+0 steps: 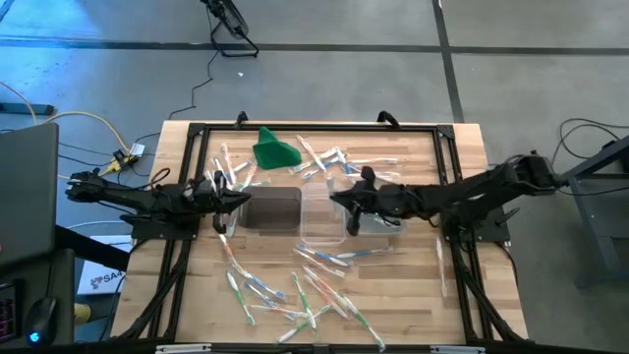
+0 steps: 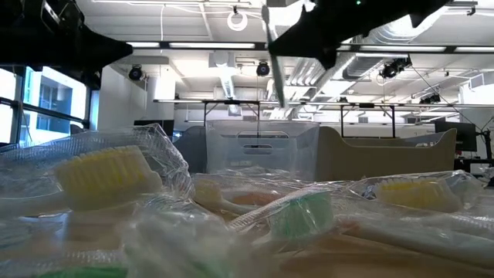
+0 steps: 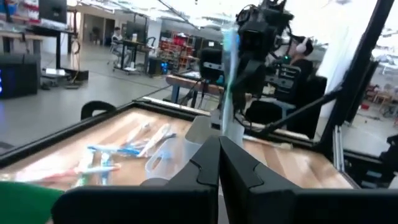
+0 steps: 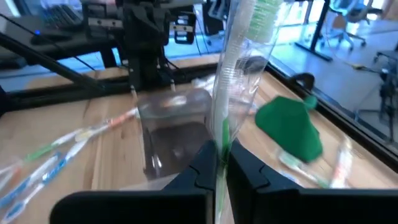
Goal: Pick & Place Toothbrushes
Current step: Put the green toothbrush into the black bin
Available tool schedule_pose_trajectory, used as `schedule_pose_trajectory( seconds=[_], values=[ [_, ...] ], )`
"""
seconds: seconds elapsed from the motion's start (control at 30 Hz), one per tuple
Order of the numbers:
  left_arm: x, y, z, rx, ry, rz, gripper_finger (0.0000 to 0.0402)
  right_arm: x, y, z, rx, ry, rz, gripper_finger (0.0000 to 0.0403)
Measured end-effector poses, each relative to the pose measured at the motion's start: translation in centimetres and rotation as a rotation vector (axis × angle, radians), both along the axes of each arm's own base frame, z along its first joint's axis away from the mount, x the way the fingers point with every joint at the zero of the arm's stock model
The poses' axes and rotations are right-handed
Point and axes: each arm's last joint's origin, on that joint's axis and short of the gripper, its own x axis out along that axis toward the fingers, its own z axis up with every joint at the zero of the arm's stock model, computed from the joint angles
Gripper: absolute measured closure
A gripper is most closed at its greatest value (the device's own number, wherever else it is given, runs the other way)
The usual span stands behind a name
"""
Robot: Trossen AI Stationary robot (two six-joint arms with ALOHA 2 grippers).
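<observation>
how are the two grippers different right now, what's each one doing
The right gripper is shut on a wrapped green toothbrush, which stands upright between its fingers; the left gripper is shut on nothing. The right gripper sits over the clear tub in the middle of the table; the left gripper sits at the dark-looking tub beside it. Both are closed and point toward each other across the tubs.

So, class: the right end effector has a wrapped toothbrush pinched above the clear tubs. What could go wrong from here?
1. The right end effector pinches the wrapped toothbrush near the middle of its length, so it could pivot or slip in its slick wrapper.
2. The long toothbrush stands upright over the clear tub; released like this, it may catch the rim or topple outside.
3. The left end effector waits shut beside the tubs, so a wide swing could bump it.
</observation>
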Motion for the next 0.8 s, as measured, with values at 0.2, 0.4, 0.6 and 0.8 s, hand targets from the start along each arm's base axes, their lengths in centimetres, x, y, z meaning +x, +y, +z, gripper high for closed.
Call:
schedule_pose_trajectory(
  seconds=[0.2, 0.4, 0.6, 0.8],
  values=[
    [-0.1, 0.0, 1.1, 0.030, -0.037, 0.001, 0.0402, 2.1, -0.3, -1.4, 0.015, -0.099, 0.012, 0.0395],
    [0.1, 0.0, 1.1, 0.027, -0.028, 0.000, 0.0402, 3.4, -0.1, -2.3, 0.026, -0.210, 0.012, 0.0395],
    [0.9, -0.2, 1.1, 0.020, -0.032, -0.002, 0.0402, 4.8, 0.1, -2.0, 0.029, -0.238, 0.014, 0.0395],
    [2.2, -0.5, 0.9, 0.031, -0.018, -0.001, 0.0402, 5.7, 0.3, -1.0, 0.011, -0.263, 0.046, 0.0395]
  ],
)
